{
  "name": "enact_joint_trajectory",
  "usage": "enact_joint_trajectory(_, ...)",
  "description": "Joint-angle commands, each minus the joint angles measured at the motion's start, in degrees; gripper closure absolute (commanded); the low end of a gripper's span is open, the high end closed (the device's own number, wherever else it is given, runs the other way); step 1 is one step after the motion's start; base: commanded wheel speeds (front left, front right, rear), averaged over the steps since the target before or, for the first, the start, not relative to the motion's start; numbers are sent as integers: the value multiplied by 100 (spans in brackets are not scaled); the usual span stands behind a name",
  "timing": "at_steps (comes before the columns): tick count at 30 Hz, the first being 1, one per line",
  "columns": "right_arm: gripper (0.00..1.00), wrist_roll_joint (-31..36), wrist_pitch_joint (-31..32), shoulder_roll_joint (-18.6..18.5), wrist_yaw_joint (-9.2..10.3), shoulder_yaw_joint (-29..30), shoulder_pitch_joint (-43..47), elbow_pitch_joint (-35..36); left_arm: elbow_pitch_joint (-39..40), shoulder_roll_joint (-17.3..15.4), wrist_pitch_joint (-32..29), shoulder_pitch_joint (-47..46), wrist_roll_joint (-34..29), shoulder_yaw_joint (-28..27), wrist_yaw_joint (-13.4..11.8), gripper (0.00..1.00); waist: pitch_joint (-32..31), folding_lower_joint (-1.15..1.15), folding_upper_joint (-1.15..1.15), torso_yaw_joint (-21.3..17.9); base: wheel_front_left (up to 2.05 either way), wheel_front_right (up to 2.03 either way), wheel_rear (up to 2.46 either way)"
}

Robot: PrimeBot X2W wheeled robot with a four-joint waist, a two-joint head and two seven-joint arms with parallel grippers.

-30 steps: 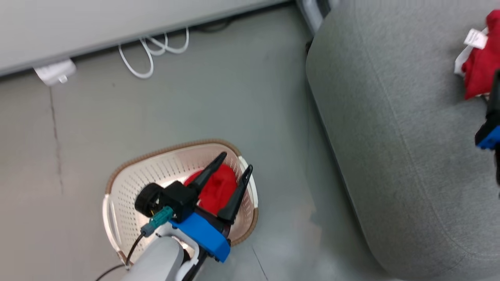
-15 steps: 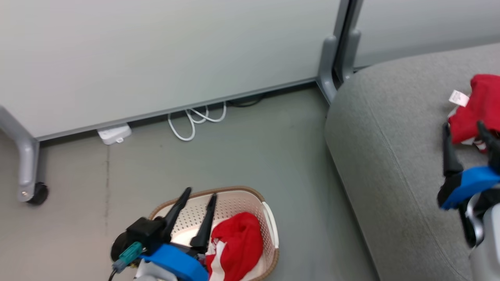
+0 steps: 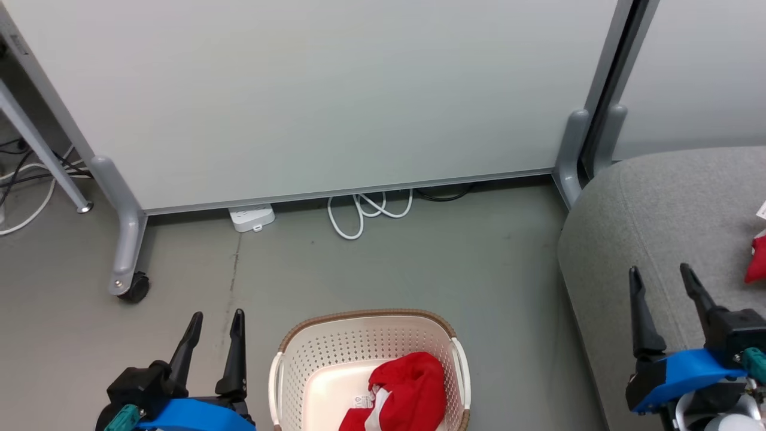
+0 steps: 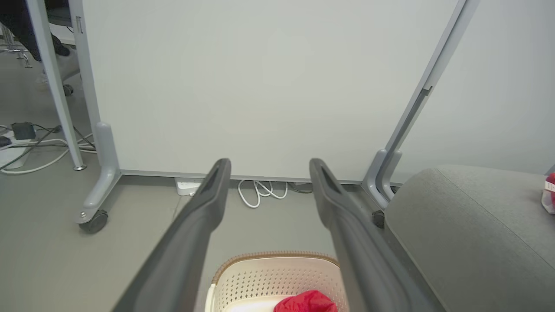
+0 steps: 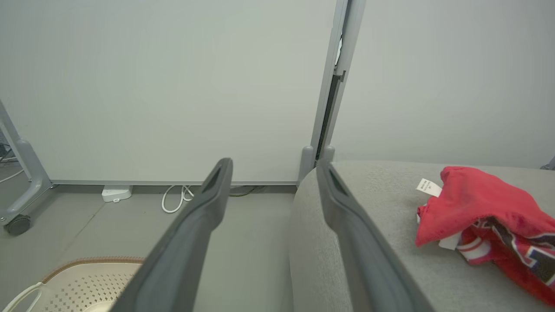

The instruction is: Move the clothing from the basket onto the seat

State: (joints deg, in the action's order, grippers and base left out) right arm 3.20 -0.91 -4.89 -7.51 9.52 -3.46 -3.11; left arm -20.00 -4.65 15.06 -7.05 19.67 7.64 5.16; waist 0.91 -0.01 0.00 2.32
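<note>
Grey floor [image 3: 419,269] carries the basket [image 3: 365,313], the seat [image 3: 658,209] and a white cable [image 3: 359,218].

Left hand [image 3: 218,315] now outside basket [image 3: 359,313]

You will find the basket [image 3: 359,344] on the floor [image 3: 455,257], left of the seat [image 3: 658,203]. One garment [image 3: 410,389] lies in the basket, a second garment [image 5: 472,203] on the seat. A partition [image 3: 335,90] stands behind both, with a cable [image 3: 365,212] at its foot.
</note>
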Motion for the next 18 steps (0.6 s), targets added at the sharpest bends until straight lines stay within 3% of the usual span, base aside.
enact_joint_trajectory(1,0,-3,39,51,4,-73,145,83,26,-9,18,66,-55,-108,7,0,-70,1,0,112,0,0,0)
enact_joint_trajectory(7,0,-5,50,168,4,-245,450,230,106,23,18,182,-213,-468,44,0,-104,1,0,231,0,0,0)
enact_joint_trajectory(18,0,-22,120,206,4,-373,573,285,97,84,18,267,-386,-640,148,0,-78,1,0,183,0,0,0)
